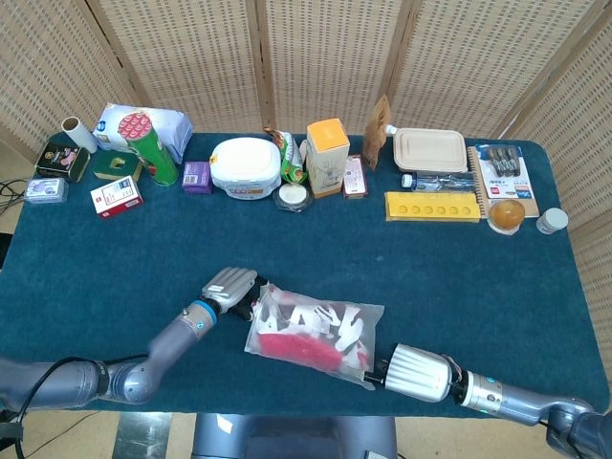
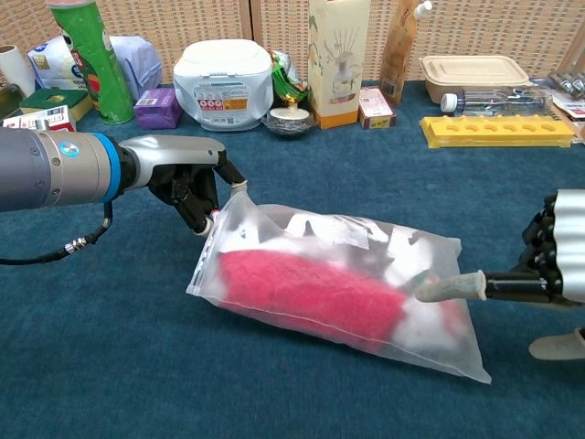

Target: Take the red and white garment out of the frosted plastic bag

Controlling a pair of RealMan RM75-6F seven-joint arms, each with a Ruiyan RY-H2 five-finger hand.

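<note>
The frosted plastic bag (image 1: pixel 316 330) (image 2: pixel 338 274) lies on the blue tablecloth near the front edge. Through it the red and white garment (image 1: pixel 292 346) (image 2: pixel 311 288) shows, red low down and white above. My left hand (image 1: pixel 229 287) (image 2: pixel 183 183) pinches the bag's upper left corner. At the bag's right end is my right hand (image 1: pixel 416 371) (image 2: pixel 553 274). One outstretched finger (image 2: pixel 452 286) lies against the bag there. Its thumb hangs apart below and holds nothing.
Along the table's back stand a green can (image 1: pixel 153 148), a white tub (image 1: pixel 246 167), an orange-topped carton (image 1: pixel 327 156), a yellow tray (image 1: pixel 432 206) and a lidded lunch box (image 1: pixel 430 150). Small boxes sit at the back left. The table's front edge is close in front of the bag.
</note>
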